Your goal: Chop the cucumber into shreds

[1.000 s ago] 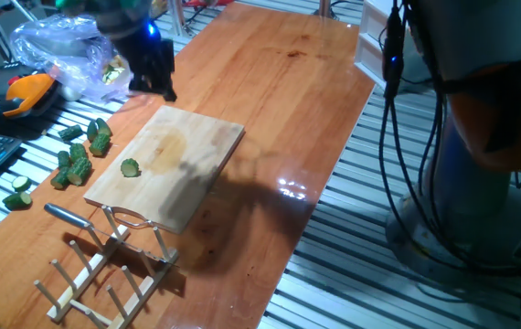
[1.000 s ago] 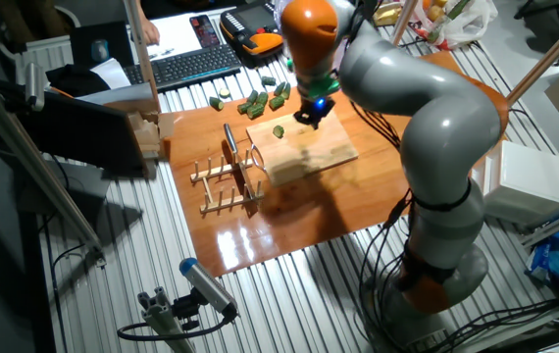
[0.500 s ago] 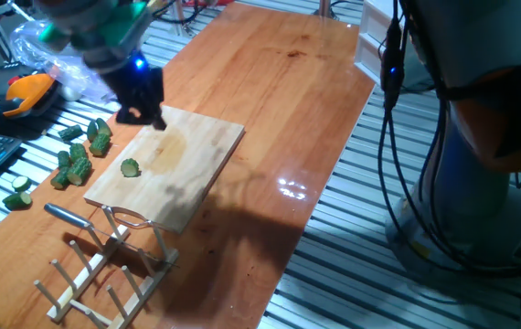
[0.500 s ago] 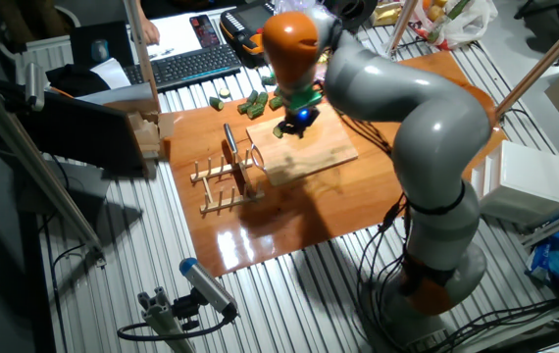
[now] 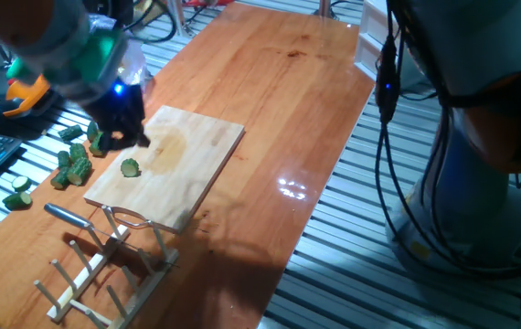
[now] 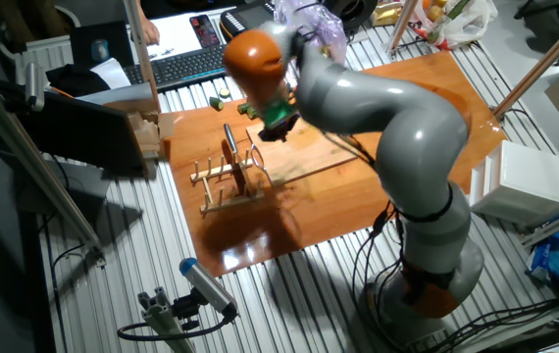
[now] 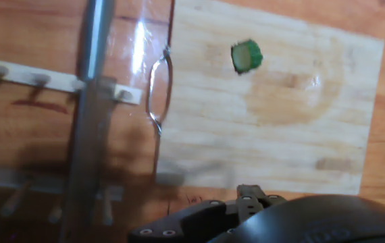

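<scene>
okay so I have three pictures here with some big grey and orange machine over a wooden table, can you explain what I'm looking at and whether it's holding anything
That machine is a robot arm with a two-finger gripper. Two pictures come from fixed cameras on different sides of the table; the third comes from a camera on the hand, looking down. On the table lies a wooden cutting board with one round cucumber slice on it. Beside the board sit a heap of cucumber chunks and a wooden rack carrying a metal-handled tool. Nothing seems held, though the fingers are too blurred to be sure.
</scene>
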You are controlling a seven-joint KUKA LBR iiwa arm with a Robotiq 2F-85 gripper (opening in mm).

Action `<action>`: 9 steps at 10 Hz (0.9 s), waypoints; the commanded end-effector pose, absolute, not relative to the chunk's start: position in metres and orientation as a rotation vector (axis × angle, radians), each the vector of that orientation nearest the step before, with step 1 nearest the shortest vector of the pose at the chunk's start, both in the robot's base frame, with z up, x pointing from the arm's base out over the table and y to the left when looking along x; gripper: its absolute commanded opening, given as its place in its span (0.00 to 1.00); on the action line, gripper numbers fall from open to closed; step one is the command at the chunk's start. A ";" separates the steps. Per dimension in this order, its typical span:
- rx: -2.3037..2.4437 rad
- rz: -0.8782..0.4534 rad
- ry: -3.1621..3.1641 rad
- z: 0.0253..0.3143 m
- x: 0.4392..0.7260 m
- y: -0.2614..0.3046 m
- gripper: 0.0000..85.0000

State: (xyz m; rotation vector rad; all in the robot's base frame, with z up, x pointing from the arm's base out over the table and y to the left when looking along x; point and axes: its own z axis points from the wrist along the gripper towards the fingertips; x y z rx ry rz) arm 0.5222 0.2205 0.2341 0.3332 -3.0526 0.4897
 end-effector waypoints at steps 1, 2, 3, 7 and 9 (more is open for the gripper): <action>0.287 0.462 -3.041 0.234 0.522 0.250 0.00; 0.235 0.438 -3.027 0.234 0.522 0.250 0.00; 0.197 0.408 -3.012 0.232 0.523 0.252 0.00; 0.228 0.369 -2.995 0.202 0.539 0.284 0.20; 0.230 0.328 -2.991 0.189 0.538 0.295 0.20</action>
